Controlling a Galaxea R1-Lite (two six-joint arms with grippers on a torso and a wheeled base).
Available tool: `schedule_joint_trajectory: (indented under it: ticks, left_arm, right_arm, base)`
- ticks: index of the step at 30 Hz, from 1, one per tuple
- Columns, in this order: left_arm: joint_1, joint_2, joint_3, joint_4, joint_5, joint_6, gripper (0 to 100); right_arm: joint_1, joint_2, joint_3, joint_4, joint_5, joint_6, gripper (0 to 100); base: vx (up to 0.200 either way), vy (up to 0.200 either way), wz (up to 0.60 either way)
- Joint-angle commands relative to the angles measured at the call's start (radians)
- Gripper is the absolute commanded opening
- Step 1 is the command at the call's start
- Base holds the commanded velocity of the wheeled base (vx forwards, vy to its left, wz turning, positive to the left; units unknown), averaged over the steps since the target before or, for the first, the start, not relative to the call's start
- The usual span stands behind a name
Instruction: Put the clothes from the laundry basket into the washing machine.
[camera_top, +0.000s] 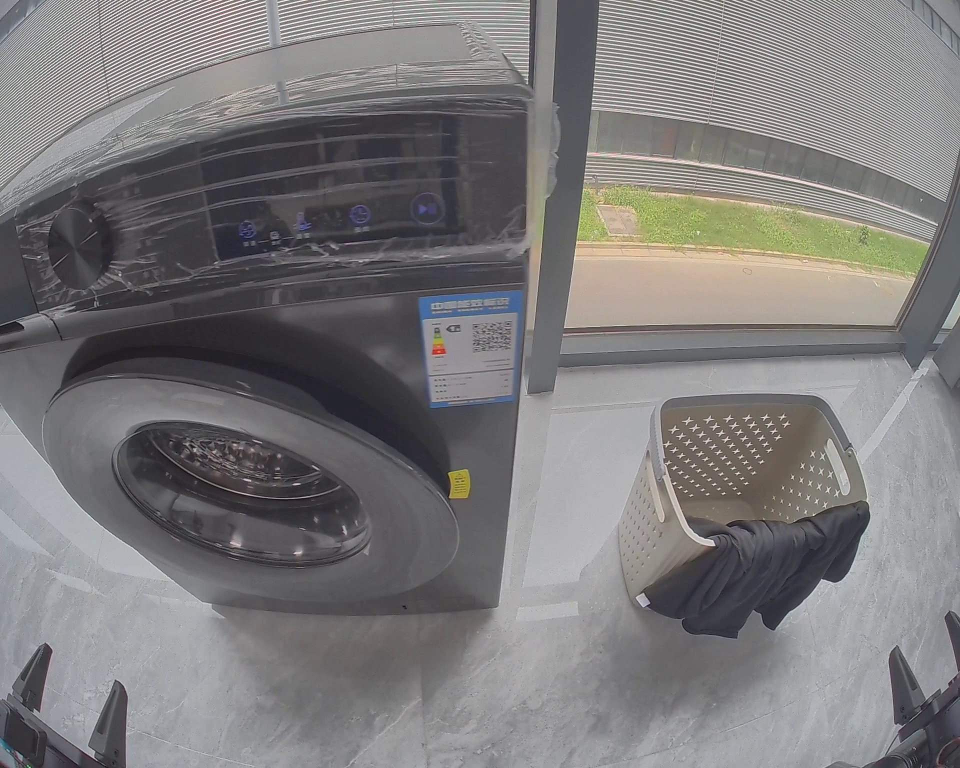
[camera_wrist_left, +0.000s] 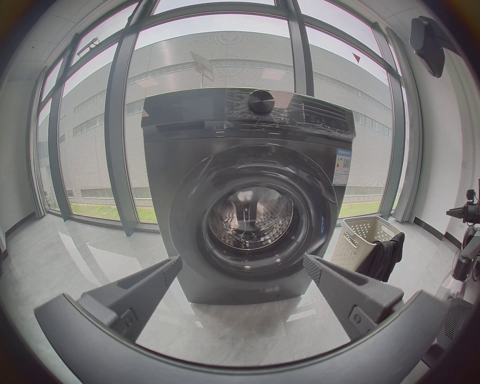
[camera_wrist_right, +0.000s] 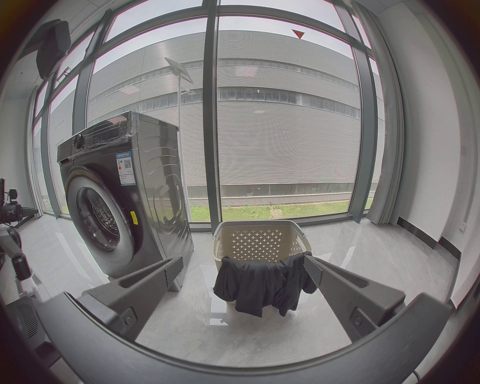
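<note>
A dark grey front-loading washing machine (camera_top: 300, 330) stands on the left with its round door (camera_top: 245, 480) closed; its top is wrapped in plastic film. To its right on the floor sits a cream laundry basket (camera_top: 735, 440) with black clothes (camera_top: 765, 565) draped over its near rim. My left gripper (camera_top: 70, 695) is low at the near left, open and holding nothing, facing the washing machine (camera_wrist_left: 245, 195). My right gripper (camera_top: 925, 665) is low at the near right, open and holding nothing, facing the basket (camera_wrist_right: 260, 240) and the black clothes (camera_wrist_right: 262, 282).
Tall windows with grey frames (camera_top: 560, 190) run behind the machine and basket. The grey marble floor (camera_top: 480, 680) lies between me and both objects. A wall and curtain (camera_wrist_right: 400, 150) stand to the right of the basket.
</note>
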Motion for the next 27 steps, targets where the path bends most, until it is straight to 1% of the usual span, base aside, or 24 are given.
schedule_joint_trajectory:
  ticks: [1, 4, 10, 16, 18, 27]
  left_arm:
    - [0.000, -0.017, 0.016, -0.001, 0.000, 0.001, 100]
    - [0.000, -0.017, 0.016, -0.001, 0.000, -0.001, 100]
    - [0.000, -0.017, 0.016, -0.001, 0.002, 0.001, 100]
    - [0.000, -0.017, 0.016, -0.001, 0.000, 0.004, 100]
    - [0.000, -0.017, 0.016, -0.001, 0.000, -0.001, 100]
    - [0.000, -0.017, 0.016, -0.001, 0.000, -0.001, 100]
  right_arm:
    - [0.001, -0.014, 0.018, 0.000, -0.001, 0.000, 100]
    - [0.001, -0.014, 0.018, 0.000, -0.001, 0.000, 100]
    - [0.001, -0.014, 0.018, 0.000, -0.001, 0.000, 100]
    - [0.001, -0.014, 0.018, 0.000, -0.001, 0.000, 100]
    - [0.001, -0.014, 0.018, 0.000, -0.001, 0.000, 100]
    - [0.001, -0.014, 0.018, 0.000, -0.001, 0.000, 100]
  base:
    - [0.000, 0.000, 0.00]
    - [0.000, 0.000, 0.00]
    - [-0.200, 0.000, 0.00]
    - [0.000, 0.000, 0.00]
    - [0.000, 0.200, 0.00]
    - [0.000, 0.200, 0.00]
